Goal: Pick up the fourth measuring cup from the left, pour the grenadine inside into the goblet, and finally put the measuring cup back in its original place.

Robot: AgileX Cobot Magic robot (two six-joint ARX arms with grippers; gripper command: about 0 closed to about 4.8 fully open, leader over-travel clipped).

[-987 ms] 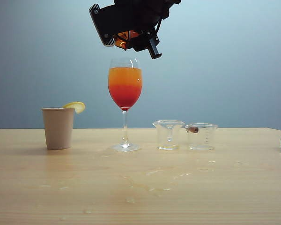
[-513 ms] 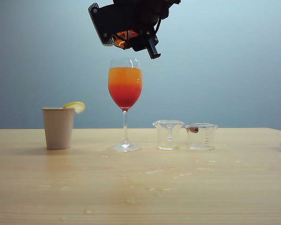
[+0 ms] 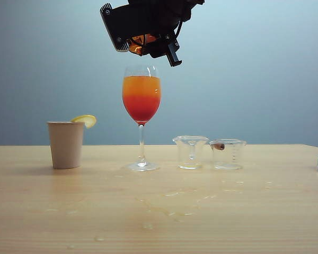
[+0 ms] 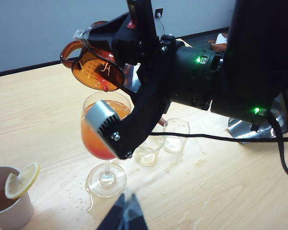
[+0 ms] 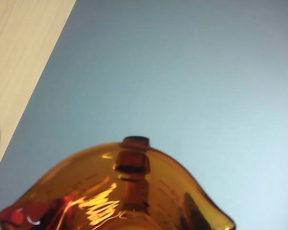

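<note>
Left hand (image 4: 125, 215): low near the desk's (image 3: 265, 222) front edge, jaws look together, nothing held. Goblet (image 3: 141, 100) left of centre, layered orange over red. Right hand (image 3: 148, 42) directly above it clamps the fourth measuring cup (image 4: 97, 72), tipped spout-down, nearly drained. Its spot likely lies rightward, beside the clear cups (image 3: 209, 152).

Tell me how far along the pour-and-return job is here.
Done: the goblet shows a red layer under orange. In hand: the right gripper holds the fourth measuring cup tipped above the goblet. Left: setting the cup back on the table. The left gripper waits low.
</note>
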